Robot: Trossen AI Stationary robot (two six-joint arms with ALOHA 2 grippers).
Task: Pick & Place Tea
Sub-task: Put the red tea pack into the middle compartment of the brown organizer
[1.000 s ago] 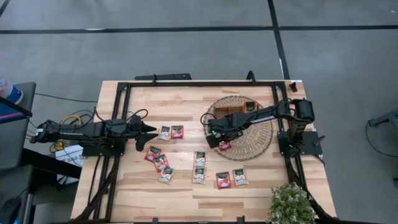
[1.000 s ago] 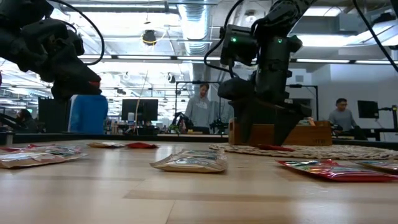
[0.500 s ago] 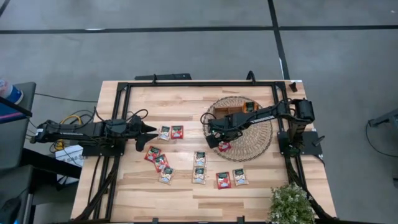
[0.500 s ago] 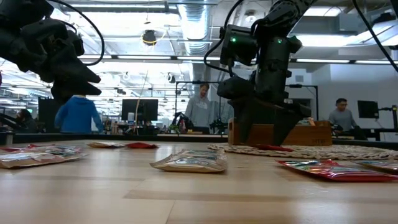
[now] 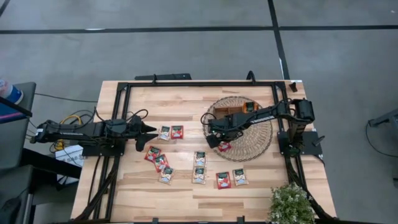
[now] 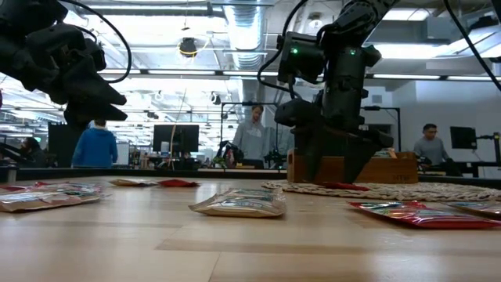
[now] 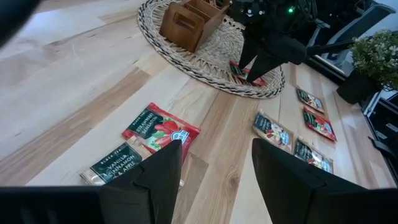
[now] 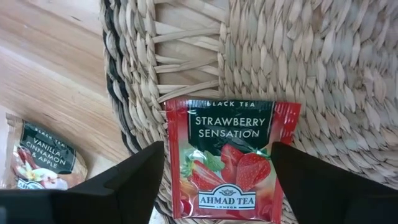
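One red, flat square foil tea sachet [image 8: 229,157] lies on the round woven wicker mat [image 8: 311,56] at its 7 o'clock edge, between the spread fingers of the right claw [image 5: 214,140]. Judged light, thin, slippery and flexible — pinch opposite edges. The left claw [image 7: 214,180] waits with fingers apart over the bench [image 5: 186,99].

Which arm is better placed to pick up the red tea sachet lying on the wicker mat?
The right: its open gripper straddles the red sachet on the mat. The left gripper is open near the sachet pair across the table.
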